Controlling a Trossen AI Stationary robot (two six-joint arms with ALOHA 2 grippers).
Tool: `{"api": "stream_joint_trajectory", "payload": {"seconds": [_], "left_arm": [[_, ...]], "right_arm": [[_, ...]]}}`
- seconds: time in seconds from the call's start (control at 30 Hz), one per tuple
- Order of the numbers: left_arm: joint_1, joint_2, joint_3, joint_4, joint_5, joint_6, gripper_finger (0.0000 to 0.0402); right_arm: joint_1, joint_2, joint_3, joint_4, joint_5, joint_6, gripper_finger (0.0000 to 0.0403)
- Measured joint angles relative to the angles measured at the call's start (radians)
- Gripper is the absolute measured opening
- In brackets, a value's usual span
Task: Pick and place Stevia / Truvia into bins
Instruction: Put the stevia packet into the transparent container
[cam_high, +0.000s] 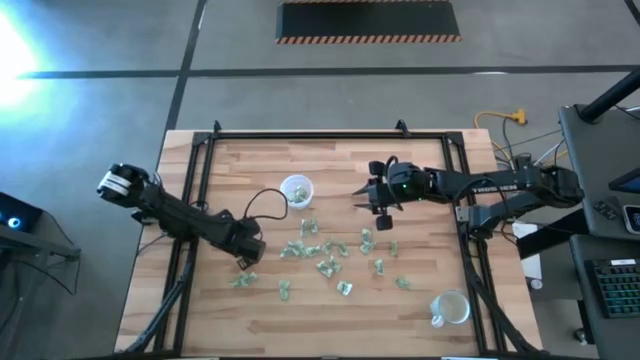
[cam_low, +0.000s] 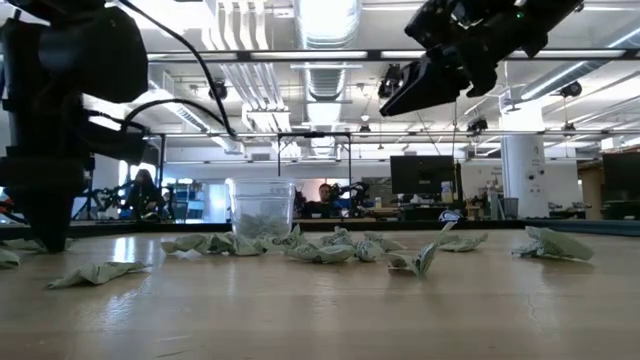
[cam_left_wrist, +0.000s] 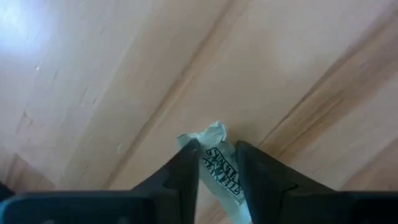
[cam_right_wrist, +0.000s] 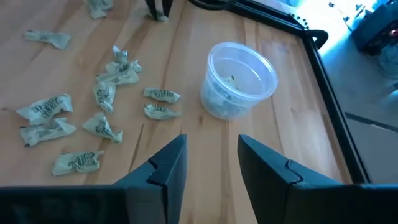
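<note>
Several crumpled pale green sachets (cam_high: 322, 252) lie scattered on the wooden table between the arms, also in the low view (cam_low: 325, 248) and the right wrist view (cam_right_wrist: 102, 93). One round translucent bin (cam_high: 297, 190) stands near the far middle with a few sachets inside (cam_right_wrist: 239, 78); a mug stands near the right front corner. My left gripper (cam_high: 245, 257) is down at the table (cam_low: 45, 232), shut on one sachet (cam_left_wrist: 219, 163). My right gripper (cam_high: 373, 197) hovers open above the table, right of the far bin (cam_right_wrist: 211, 146). My left gripper pinches one sachet between its two fingers (cam_left_wrist: 189, 163), coming from above and pointing down. The printed middle of the sachet (cam_left_wrist: 222, 171) sits between the fingers, and its crumpled end (cam_left_wrist: 212, 133) sticks out past the fingertips against the tabletop.
A black metal frame (cam_high: 330, 136) borders the table's far, left and right sides. A black cable (cam_high: 262, 200) loops from the left arm toward the far bin. Bare wood lies along the near edge (cam_high: 330, 330).
</note>
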Motion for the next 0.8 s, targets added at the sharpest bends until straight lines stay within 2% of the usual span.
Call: {"api": "stream_joint_trajectory", "payload": {"seconds": [0.17, 0.37, 0.5, 0.6, 0.73, 0.8], "left_arm": [[0.000, 0.000, 0.015, 0.020, -0.045, 0.066, 0.0009], [0.001, 0.000, 0.036, 0.101, -0.167, 0.222, 0.0010], [0.001, 0.000, 0.080, 0.144, -0.340, 0.359, 0.0010], [0.001, 0.000, 0.116, 0.181, -0.512, 0.476, 0.0010], [0.010, 0.000, 0.133, 0.317, -0.744, 0.691, 0.0010], [0.033, 0.000, 0.131, 0.411, -0.795, 0.814, 0.0010]], "right_arm": [[0.001, 0.009, -0.005, -0.001, 0.001, -0.001, 0.0127], [0.001, 0.015, -0.005, -0.001, 0.001, -0.003, 0.0125], [0.001, 0.015, -0.005, -0.001, 0.003, -0.003, 0.0127], [0.001, 0.015, -0.005, -0.001, 0.003, -0.003, 0.0127], [0.001, 0.015, -0.005, -0.001, 0.002, -0.003, 0.0127], [0.001, 0.015, -0.005, -0.001, 0.002, -0.004, 0.0125]]}}
